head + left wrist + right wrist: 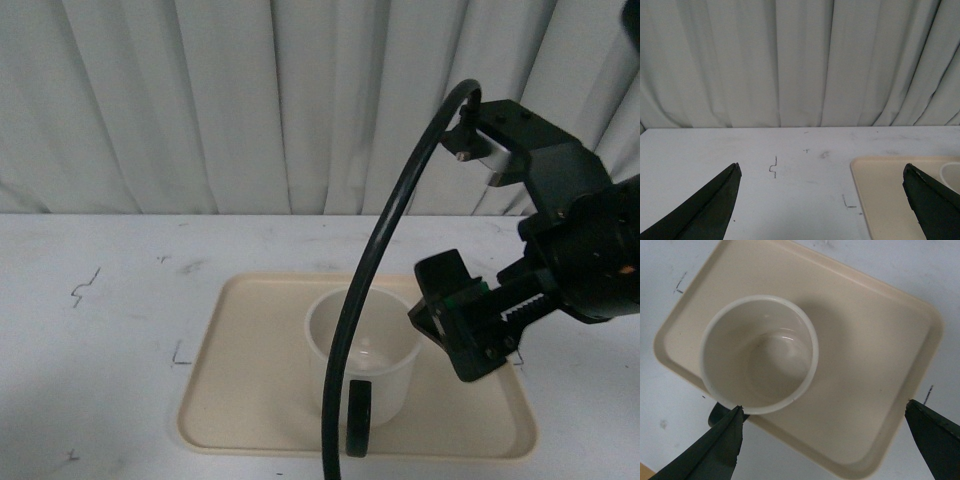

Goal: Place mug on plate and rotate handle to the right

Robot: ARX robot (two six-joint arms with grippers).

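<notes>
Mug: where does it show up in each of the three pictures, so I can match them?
Front view: the mug stands mid-picture on the tray, handle toward the camera.
Left wrist view: only a sliver of the mug shows at the picture's edge, on the tray.
Right wrist view: the mug seen from above, on the tray.
Shared landmark: the beige tray.

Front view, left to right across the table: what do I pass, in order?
Scratch mark on the table → plate, left rim → mug → right gripper, jaws open.
</notes>
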